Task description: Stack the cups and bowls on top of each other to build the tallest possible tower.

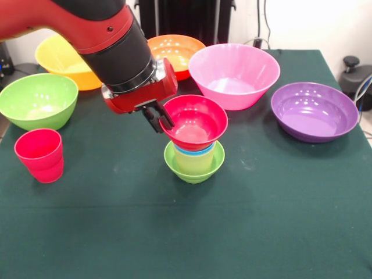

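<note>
At mid-table, the tower (pixel 195 145) stacks lime bowl, yellow cup, blue cup and tilted red bowl (pixel 195 121). Five bowls line the far edge; a red cup (pixel 39 154) stands near the left edge.

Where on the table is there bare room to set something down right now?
The whole near strip of table in front of the tower and red cup is bare, as is the patch between the tower and the purple bowl. The far side is crowded with bowls and the arm.
</note>
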